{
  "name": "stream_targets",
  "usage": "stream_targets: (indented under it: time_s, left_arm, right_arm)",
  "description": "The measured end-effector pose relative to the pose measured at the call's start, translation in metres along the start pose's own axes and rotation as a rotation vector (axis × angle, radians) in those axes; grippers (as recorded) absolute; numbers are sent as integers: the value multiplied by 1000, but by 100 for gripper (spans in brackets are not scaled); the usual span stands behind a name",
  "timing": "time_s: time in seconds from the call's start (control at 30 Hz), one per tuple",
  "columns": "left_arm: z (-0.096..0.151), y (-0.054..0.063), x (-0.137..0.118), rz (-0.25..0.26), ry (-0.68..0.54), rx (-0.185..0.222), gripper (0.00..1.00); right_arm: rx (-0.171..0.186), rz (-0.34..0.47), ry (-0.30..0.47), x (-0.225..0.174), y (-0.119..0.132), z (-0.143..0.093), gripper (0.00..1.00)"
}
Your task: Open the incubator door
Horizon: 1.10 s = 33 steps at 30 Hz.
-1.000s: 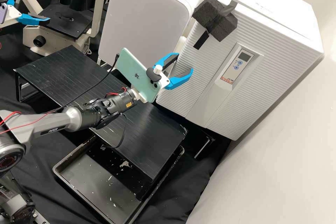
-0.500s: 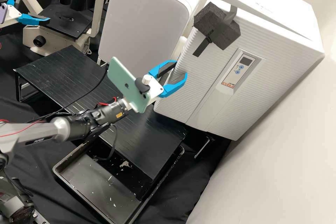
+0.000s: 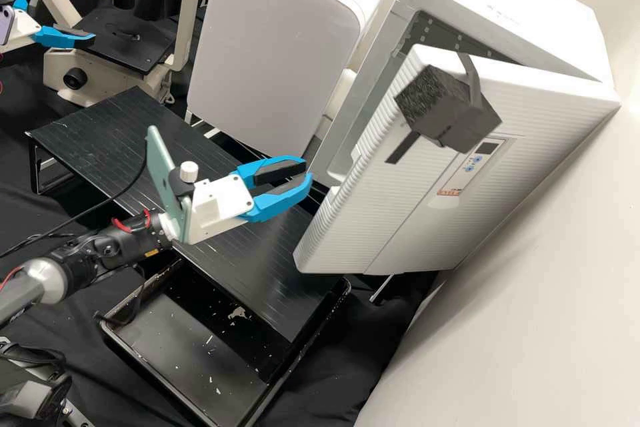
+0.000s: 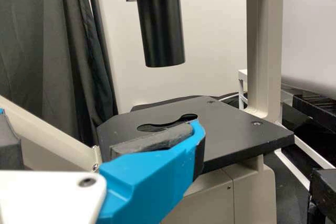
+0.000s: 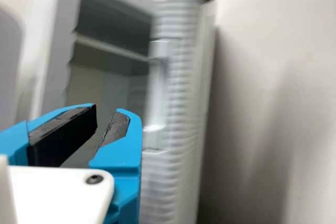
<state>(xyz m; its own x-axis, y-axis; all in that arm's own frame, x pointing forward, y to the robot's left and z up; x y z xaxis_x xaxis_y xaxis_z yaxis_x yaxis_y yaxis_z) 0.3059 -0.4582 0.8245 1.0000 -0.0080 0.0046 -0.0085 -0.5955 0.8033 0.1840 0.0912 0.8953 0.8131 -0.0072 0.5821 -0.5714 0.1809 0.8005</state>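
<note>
Incubator door [image 3: 380, 213]: ajar, right of centre, high view. Right gripper [image 3: 307, 170] partly open, empty, near its free edge; contact unclear. I could knock it shut by entering the gap too shallow. Interior [image 3: 433, 32] mostly hidden. Left gripper [image 3: 67, 12] spread, empty, upper left.

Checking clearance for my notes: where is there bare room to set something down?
The black platform is bare between the microscope and the teal phone. Crowded: near the open incubator door, where the right gripper hangs, and at the microscope, with the left gripper.
</note>
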Motion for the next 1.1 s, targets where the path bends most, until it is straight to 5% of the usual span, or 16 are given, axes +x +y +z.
stream_targets:
  time_s: [0.23,0.5,0.53,0.7,1.1]
  left_arm:
    - [0,0,0,0,0,0,100]
    - [0,0,0,0,0,0,100]
    - [0,0,0,0,0,0,100]
    - [0,0,0,0,0,0,100]
    - [0,0,0,0,0,0,100]
  right_arm:
    - [-22,-23,4,-7,-6,4,0]
    - [18,-97,-11,7,-35,10,0]
    - [25,-108,-4,9,-39,9,100]
    - [64,-179,45,19,-57,5,100]
    - [284,-291,96,24,-78,14,100]
